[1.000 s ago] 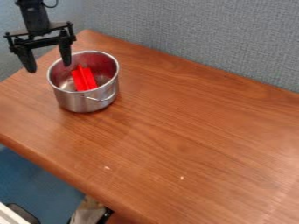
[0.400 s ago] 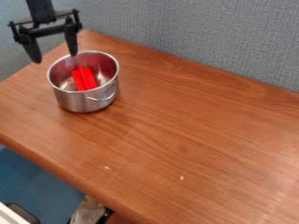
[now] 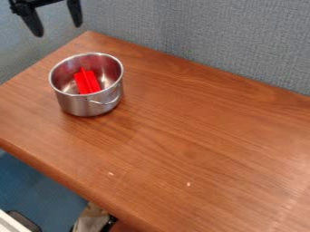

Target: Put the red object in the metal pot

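- Red object lies inside the metal pot, at the desk's far left.
- Black gripper hangs above the pot, jaws spread wide, holding nothing.

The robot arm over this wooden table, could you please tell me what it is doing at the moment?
It appears to be finishing a drop-off. The bright red ridged plastic stick already lies inside the small shiny stainless-steel pot, which stands near the left end of the brown wooden table. The black claw is open and empty, up at the top left corner of the picture, above and behind the pot, touching nothing.
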You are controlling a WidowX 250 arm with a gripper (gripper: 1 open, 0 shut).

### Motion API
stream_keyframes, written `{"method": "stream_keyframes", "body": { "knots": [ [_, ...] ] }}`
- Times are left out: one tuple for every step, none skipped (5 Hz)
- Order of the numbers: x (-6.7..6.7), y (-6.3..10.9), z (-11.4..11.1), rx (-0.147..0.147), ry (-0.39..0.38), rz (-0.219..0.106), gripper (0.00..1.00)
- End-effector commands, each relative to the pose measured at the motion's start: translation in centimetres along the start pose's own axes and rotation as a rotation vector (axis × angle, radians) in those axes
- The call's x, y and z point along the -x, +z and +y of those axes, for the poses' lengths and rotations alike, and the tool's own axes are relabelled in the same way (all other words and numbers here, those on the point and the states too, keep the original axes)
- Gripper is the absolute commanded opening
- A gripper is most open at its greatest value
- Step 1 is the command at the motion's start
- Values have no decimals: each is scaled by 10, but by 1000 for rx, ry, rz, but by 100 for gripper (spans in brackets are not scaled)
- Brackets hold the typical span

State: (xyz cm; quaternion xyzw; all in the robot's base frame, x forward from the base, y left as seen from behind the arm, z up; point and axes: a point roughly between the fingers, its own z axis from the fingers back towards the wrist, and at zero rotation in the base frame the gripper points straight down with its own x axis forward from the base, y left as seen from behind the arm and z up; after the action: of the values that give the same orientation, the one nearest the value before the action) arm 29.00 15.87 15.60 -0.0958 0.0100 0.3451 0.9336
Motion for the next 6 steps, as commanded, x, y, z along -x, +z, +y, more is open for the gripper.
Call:
{"method": "stream_keyframes", "body": {
  "knots": [
    [-3,20,-15,20,-62,-87,100],
    [-2,16,-19,-8,-74,-73,100],
    [-2,14,-22,-31,-79,-60,100],
    [11,-3,-24,-63,-125,-45,100],
    [23,-14,-25,-75,-138,-41,100],
    [19,-5,-16,-60,-143,-39,100]
  ]
}}
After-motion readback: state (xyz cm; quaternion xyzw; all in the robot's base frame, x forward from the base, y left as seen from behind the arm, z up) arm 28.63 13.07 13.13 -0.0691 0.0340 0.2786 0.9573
